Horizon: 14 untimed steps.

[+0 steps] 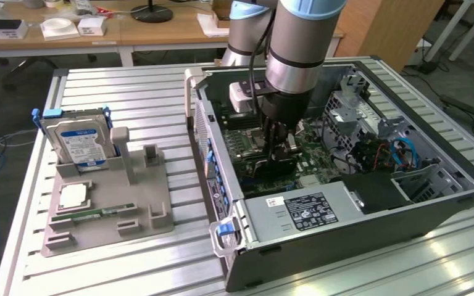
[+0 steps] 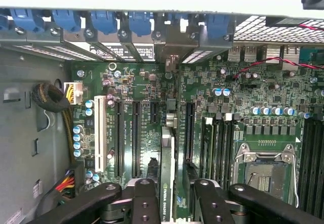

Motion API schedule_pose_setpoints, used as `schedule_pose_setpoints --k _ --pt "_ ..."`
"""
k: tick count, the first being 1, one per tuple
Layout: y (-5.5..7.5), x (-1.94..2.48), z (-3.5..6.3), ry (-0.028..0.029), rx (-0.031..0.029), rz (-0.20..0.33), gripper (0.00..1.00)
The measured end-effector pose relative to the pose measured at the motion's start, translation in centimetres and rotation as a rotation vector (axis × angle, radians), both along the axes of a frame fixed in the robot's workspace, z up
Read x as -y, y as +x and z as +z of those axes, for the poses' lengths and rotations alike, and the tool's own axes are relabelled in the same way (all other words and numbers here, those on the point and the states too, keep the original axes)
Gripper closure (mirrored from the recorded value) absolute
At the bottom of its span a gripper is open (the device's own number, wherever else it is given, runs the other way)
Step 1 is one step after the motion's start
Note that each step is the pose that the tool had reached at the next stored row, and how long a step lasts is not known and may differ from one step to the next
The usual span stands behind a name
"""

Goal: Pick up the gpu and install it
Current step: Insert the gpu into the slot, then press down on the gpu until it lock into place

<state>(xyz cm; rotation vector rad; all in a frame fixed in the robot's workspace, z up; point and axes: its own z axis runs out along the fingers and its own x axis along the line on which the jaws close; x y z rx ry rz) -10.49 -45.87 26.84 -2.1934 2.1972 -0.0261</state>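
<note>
Fingers open around gpu, over motherboard

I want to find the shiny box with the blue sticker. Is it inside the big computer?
No, the hard drive stands upright in the grey holder on the table, on the exterior view's left, outside the computer case.

We look straight down on green motherboard. Gripper open around gpu, card edge-on between black fingers, its far end reaching toward case wall. Card stands between long black expansion slots, white slot further off. Empty processor socket beside us. Row of blue clips along case edge. Orange-yellow cable bundle near corner.
</note>
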Motion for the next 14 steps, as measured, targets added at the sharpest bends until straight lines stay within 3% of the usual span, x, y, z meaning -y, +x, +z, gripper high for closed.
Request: schedule_pose_setpoints --k 3,5,14 --pt "0.00 0.00 0.01 -0.0001 -0.0001 0.000 0.74" --pt "0.00 0.00 0.01 -0.0002 -0.0001 0.000 0.86" --pt "0.00 0.00 0.01 -0.0001 -0.0001 0.000 0.90"
